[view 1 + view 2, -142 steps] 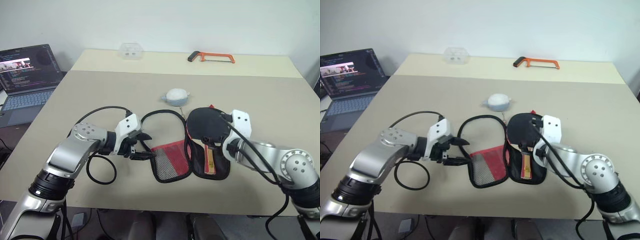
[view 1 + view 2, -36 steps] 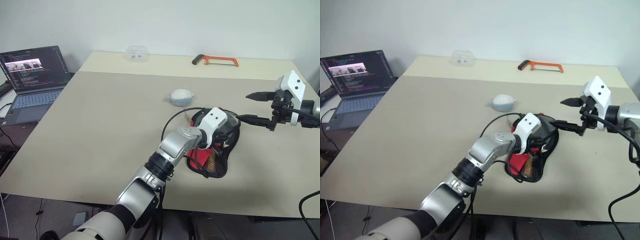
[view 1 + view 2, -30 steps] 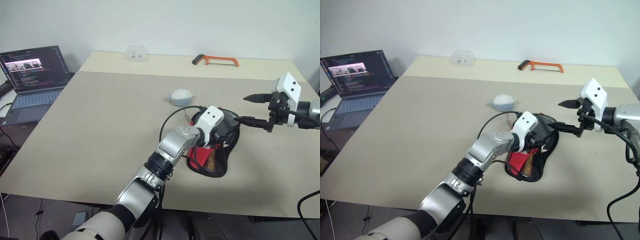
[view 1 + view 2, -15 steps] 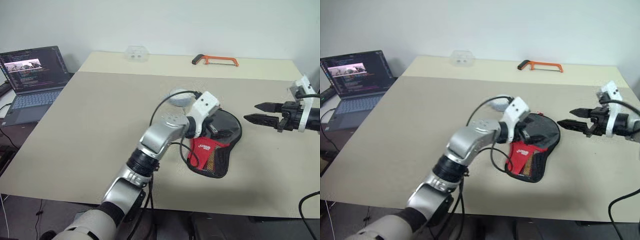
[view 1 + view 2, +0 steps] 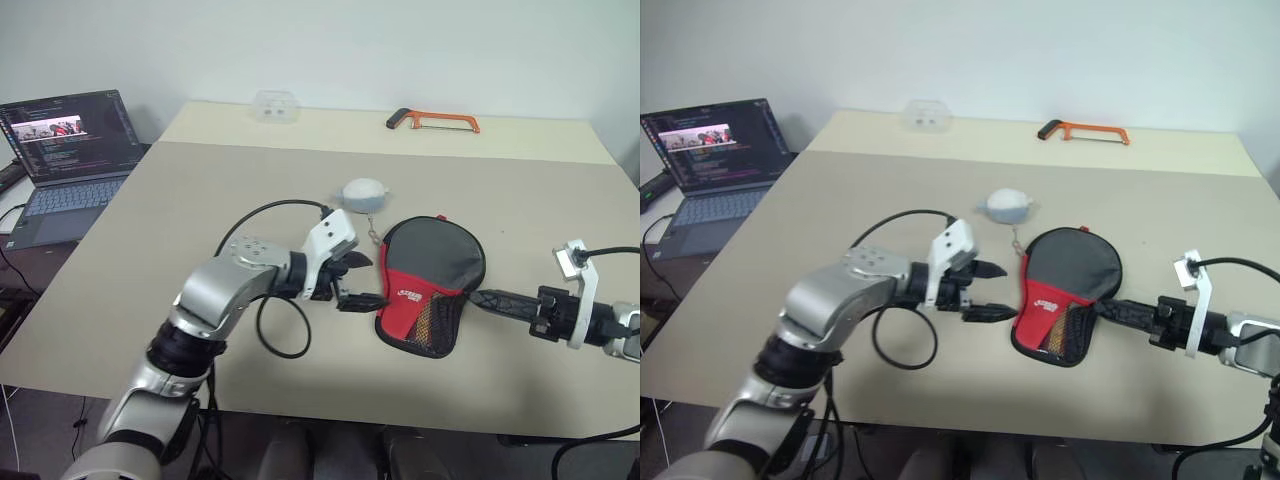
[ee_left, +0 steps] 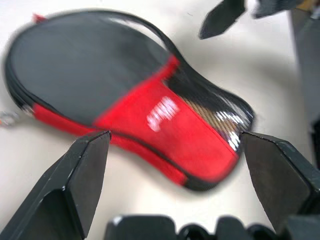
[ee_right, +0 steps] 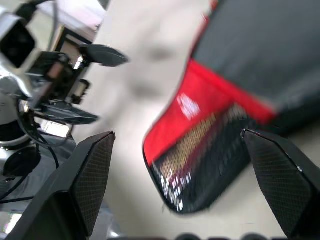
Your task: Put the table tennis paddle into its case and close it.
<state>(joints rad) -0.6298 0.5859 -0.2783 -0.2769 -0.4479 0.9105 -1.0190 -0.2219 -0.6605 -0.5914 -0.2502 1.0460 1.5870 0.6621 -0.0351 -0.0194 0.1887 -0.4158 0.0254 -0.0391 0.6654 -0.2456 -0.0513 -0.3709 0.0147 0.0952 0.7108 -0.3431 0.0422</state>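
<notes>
Both grippers are standing open and empty, one on each side of the case (image 5: 430,283). Left gripper (image 5: 358,281) is hovering just beside the case's left edge, its two black fingers spread with one above the other and pointing toward the red part, not touching it. Right gripper (image 5: 500,300) is lying low over the bench (image 5: 200,210) just to the right of the case's narrow end, its fingers aimed leftward at the mesh pocket; whether the tips are touching the fabric cannot be told.

Lying flat on the bench near the front middle, the case is resting closed, with no paddle showing. Its long axis is running from the far side toward the near side with a slight slant: the broad round black head is pointing away from the robot and a little to the right, and the narrow red end with the mesh pocket and small white logo is pointing toward the front edge. In the left wrist view the case (image 6: 125,95) is sitting between the two spread fingertips.

A small grey pouch (image 5: 363,193) is sitting just beyond the case's head. An orange hacksaw (image 5: 432,121) and a clear plastic box (image 5: 270,104) are lying far back, and a laptop (image 5: 60,150) is sitting open at the left.
</notes>
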